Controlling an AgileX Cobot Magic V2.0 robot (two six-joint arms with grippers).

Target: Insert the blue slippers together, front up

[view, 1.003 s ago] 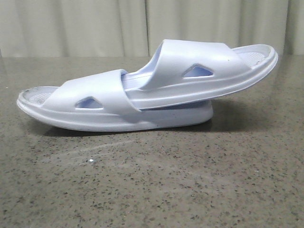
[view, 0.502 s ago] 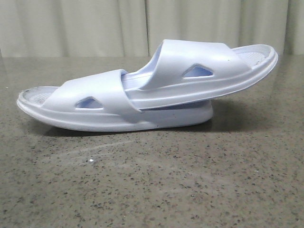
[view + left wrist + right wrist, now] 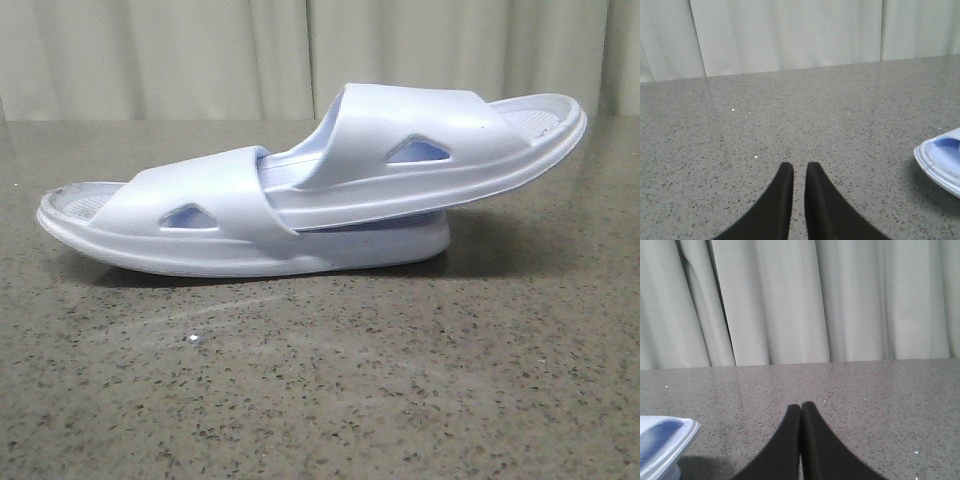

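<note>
No shift is seen over the last second: the blue slippers (image 3: pixel 310 185) are nested mid-surface (image 3: pixel 320 400), one tucked under the other's strap. Left pincer (image 3: pixel 799 172) is nearly pressed together, right pincer (image 3: pixel 801 412) fully pressed together, both empty and clear. Task is judged complete.

Upper slipper's (image 3: pixel 420 160) heel end hidden under lower slipper's (image 3: pixel 200 225) strap. Left wrist view: only one slipper end shows, cut by frame edge. Right wrist view: likewise, blurred. Left fingers (image 3: pixel 782 192), right fingers (image 3: pixel 790 432) cut at frame bottom.
</note>
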